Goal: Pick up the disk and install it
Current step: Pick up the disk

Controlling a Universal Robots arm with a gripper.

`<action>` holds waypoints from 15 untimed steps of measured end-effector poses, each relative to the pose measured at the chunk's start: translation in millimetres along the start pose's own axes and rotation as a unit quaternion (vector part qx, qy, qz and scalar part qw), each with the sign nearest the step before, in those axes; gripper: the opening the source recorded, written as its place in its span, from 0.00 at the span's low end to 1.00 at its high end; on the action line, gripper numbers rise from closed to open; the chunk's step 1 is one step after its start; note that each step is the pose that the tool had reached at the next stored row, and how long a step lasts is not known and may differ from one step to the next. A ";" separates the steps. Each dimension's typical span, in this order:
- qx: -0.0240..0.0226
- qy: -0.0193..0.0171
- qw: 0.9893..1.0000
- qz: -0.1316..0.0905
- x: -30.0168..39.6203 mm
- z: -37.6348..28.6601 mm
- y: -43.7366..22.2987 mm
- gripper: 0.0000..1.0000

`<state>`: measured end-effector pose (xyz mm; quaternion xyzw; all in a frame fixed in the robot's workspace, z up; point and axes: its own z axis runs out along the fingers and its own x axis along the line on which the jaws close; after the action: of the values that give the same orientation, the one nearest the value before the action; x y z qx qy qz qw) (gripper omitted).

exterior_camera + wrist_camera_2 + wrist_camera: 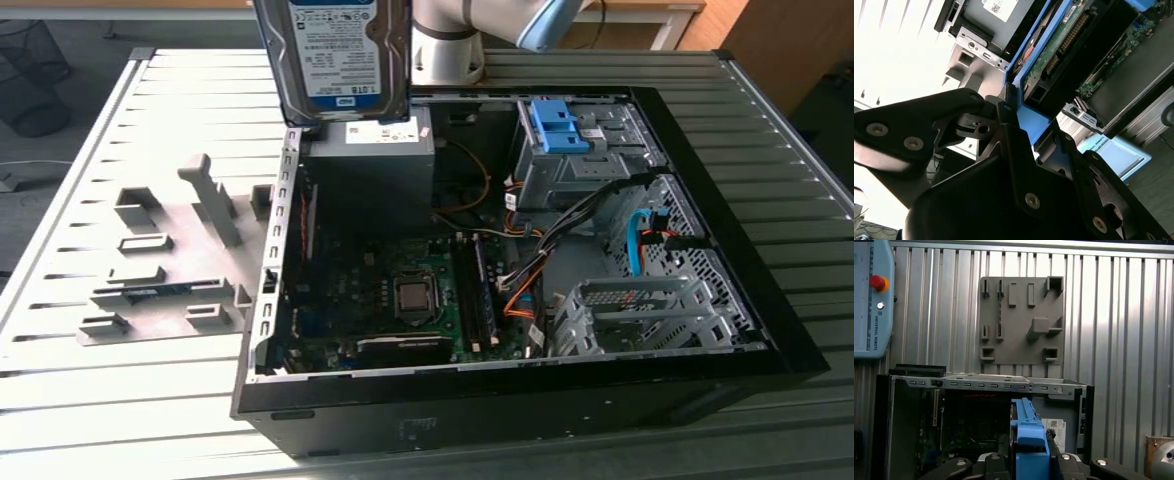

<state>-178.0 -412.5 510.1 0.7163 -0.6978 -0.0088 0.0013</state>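
The disk (340, 55), a silver-grey hard drive with a blue-and-white label, hangs upright in the air over the back of the open computer case (747, 330), just above the grey power-supply box (367, 160). In the second wrist view my gripper (1031, 125) is shut on the disk's blue carrier rail (1029, 117), and the drive's green circuit board (1054, 50) faces the camera. In the first wrist view the blue carrier (1029, 437) stands up between the black fingers (994, 459), with the case interior below it.
A drive cage with a bare blue bracket (558, 125) sits at the case's far right; cables and a motherboard (400, 290) fill the middle. A grey fixture plate (160, 270) lies on the slatted table at the exterior view's left. A teach pendant (871, 300) lies beside the case.
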 end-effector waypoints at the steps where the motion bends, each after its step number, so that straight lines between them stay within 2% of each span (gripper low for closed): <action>1: 0.000 0.000 1.000 0.000 0.0 -0.1 -0.8 0.36; 5: 0.000 0.000 1.000 0.000 0.3 -0.1 -6.8 0.36; 13: 0.000 0.000 1.000 0.000 0.9 -0.4 -26.5 0.36; 15: 0.000 0.000 1.000 0.000 1.8 -0.5 -29.3 0.36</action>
<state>-148.7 -413.5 510.1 0.7163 -0.6977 -0.0088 0.0013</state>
